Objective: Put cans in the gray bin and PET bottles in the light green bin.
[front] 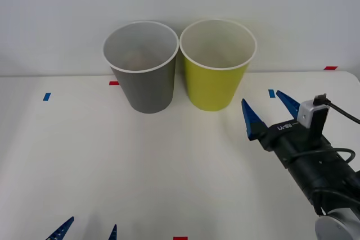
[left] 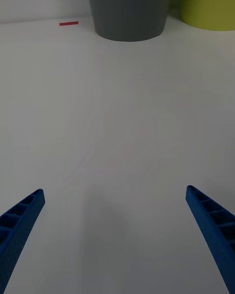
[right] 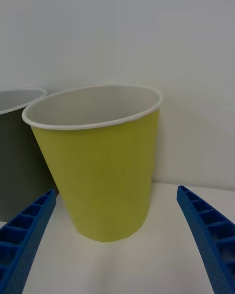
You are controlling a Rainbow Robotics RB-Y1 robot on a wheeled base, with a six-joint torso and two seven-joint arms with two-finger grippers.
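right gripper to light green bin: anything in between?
Nothing visible. The right gripper is open and empty, over bare table just right of the light green bin, facing it. The gray bin stands on the bin's far side. The left gripper waits open at the near edge.

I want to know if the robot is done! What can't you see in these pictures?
- Gray bin: its bottom inside is hidden by its own wall in the front view; a can there can't be told.
- Green bin: same, in the front and right wrist views.
- Left end effector: cut off by the front view's bottom edge.
- Right end effector: open, empty.
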